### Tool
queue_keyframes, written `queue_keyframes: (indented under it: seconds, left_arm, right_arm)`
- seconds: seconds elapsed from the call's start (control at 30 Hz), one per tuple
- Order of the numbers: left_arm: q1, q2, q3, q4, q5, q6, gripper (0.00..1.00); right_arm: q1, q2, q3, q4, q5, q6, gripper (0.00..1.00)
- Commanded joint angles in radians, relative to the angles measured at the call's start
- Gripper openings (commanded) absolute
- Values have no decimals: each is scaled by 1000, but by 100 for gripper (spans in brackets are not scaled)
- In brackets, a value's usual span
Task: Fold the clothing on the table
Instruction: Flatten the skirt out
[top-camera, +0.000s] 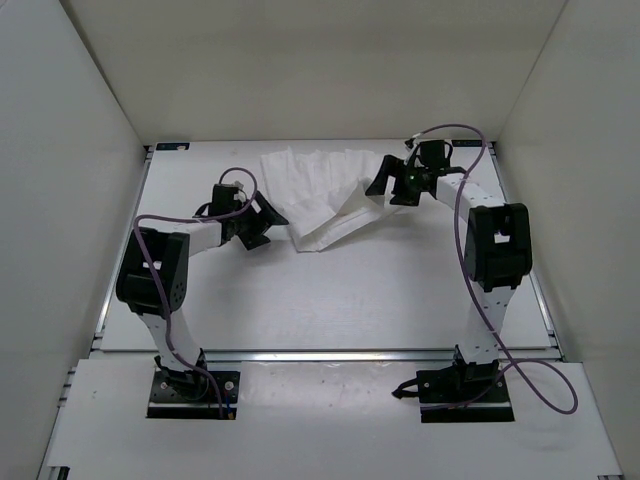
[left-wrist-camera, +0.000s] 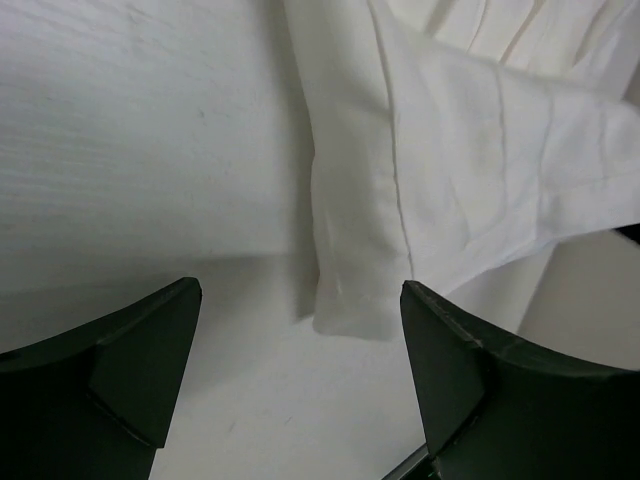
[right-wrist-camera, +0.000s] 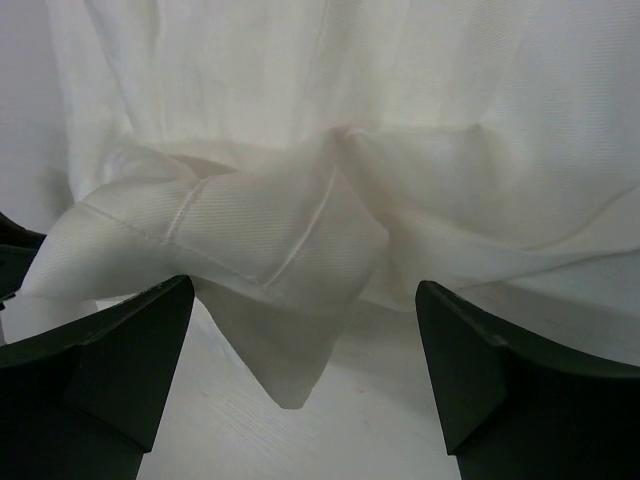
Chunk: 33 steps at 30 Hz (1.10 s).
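Left pincer (top-camera: 268, 227) and right pincer (top-camera: 387, 190) gape wide, holding nothing; clothing (top-camera: 318, 195) partly hidden behind the right one

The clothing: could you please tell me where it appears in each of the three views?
Top external: the clothing lies at the far centre of the table.
Left wrist: the clothing fills the upper right, one corner reaching down to centre.
Right wrist: the clothing fills the upper half, a folded point hanging at centre.
Shared landmark: the bare white table beneath it.
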Motion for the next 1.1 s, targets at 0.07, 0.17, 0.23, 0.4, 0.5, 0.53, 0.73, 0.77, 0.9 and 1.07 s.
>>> queue_keyframes:
  seconds: [0.07,0.17,0.23,0.4,0.5,0.53,0.73,0.77,0.9,1.07]
  left_arm:
    - [16,-54,-74,300,72,-217,92]
    - [-29,-27,-54,315,82,-240,93]
    - [-56,-21,-60,346,75,-266,94]
    - [-113,-8,-85,351,13,-300,91]
    - [-119,1,-139,387,-10,-329,83]
    - [-119,4,-158,395,-10,-329,80]
    - [-109,1,-171,368,-26,-297,48]
    - [-115,7,-168,372,-23,-294,38]
    - [-113,19,-159,357,6,-288,0]
    - [-75,-25,-157,300,46,-225,0]
  right_arm:
    - [21,-79,-46,157,-11,99,87]
    - [33,-67,-40,139,-3,94,85]
    - [41,-52,-34,119,12,98,84]
    - [55,-50,-80,165,20,101,74]
    - [58,-57,-81,164,29,93,65]
    - [53,-61,-89,159,32,87,59]
    - [53,-98,-115,153,35,71,26]
    - [55,-110,-127,150,38,64,17]
    - [66,-155,-161,119,40,15,0]
    - [60,-280,-333,141,37,-20,0]
